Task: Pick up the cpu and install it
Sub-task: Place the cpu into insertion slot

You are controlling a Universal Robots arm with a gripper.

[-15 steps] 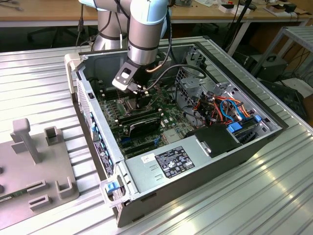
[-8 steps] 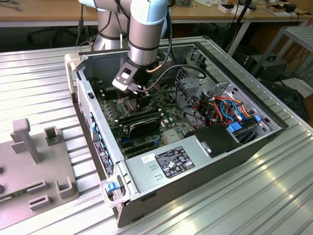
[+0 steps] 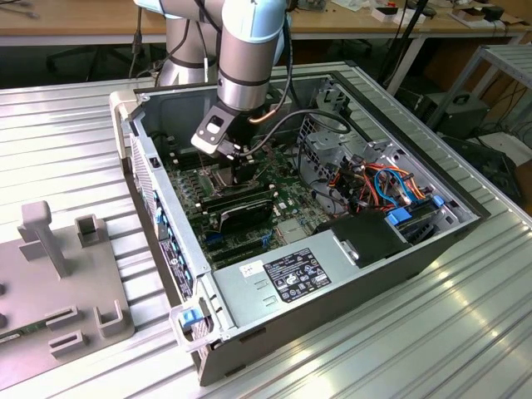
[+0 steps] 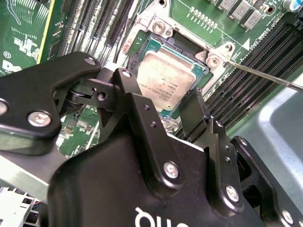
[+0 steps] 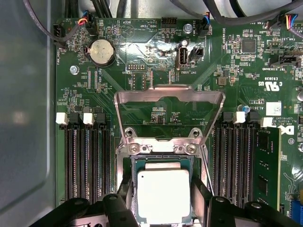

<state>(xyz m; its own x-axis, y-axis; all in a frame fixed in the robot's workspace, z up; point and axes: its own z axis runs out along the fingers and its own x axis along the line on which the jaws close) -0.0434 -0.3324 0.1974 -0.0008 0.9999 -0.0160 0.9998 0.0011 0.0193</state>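
Silver-grey and a bit scuffed on top with a green rim, the cpu [image 5: 163,196] sat in the motherboard socket [image 5: 161,147], load frame [image 5: 168,92] flipped up, pincer [image 5: 163,189] still part open over it.

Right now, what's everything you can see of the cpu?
The small, flat, square, dull silver-grey metal-topped cpu lies flat in the dark square socket, with a green substrate rim showing around its lid. The lid looks smudged, with faint print. The hinged silver metal frame is folded back, leaving it uncovered. The black tool hangs close over it; contact cannot be told.
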